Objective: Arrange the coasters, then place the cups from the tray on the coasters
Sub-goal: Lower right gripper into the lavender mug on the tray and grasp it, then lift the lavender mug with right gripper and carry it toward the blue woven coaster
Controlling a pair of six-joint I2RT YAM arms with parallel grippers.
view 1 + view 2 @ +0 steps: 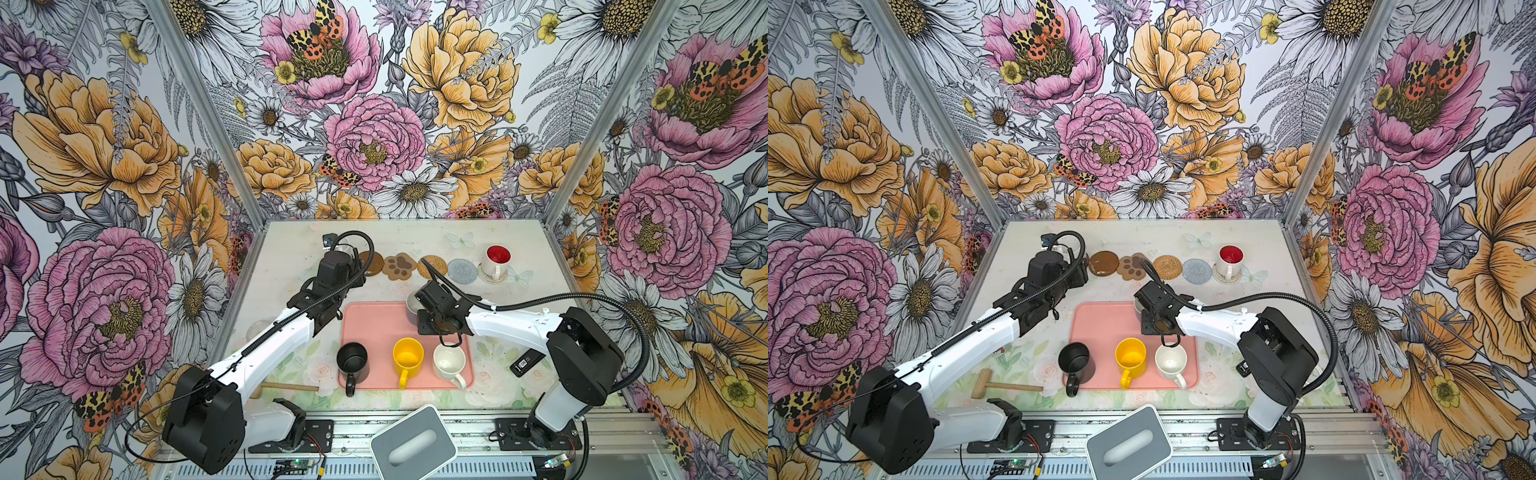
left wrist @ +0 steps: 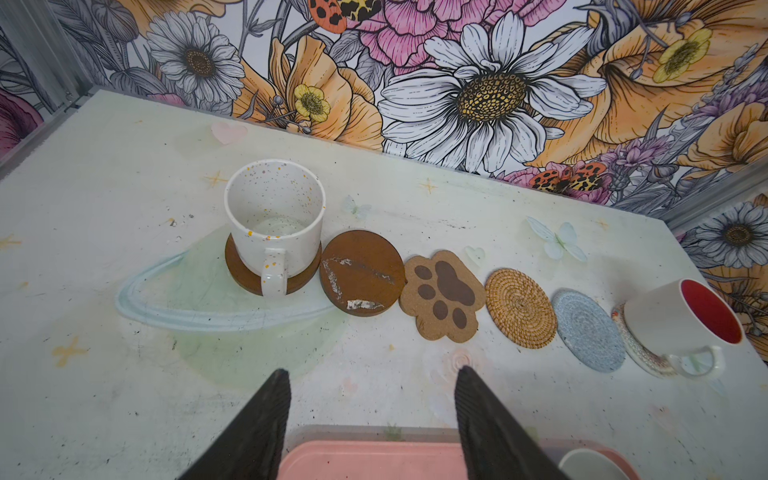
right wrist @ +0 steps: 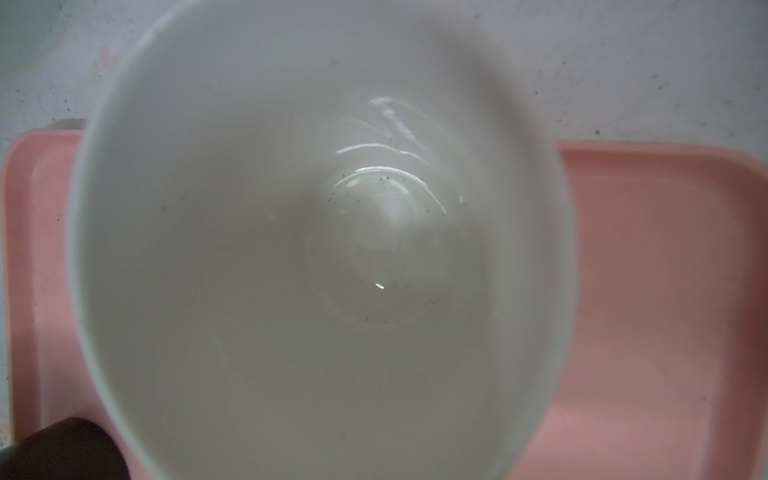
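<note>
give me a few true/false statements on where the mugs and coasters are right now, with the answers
1. The speckled white mug stands on a brown disc coaster. True.
2. The yellow mug sits on the rattan coaster. False: it stands on the pink tray, and that coaster is bare.
3. The paw-print coaster carries no mug. True.
4. The left gripper holds the black mug. False: its jaws are open and empty, and that mug stands on the tray.
5. The red-inside mug lies on its side. False: it stands upright on the cream lacy coaster.
</note>
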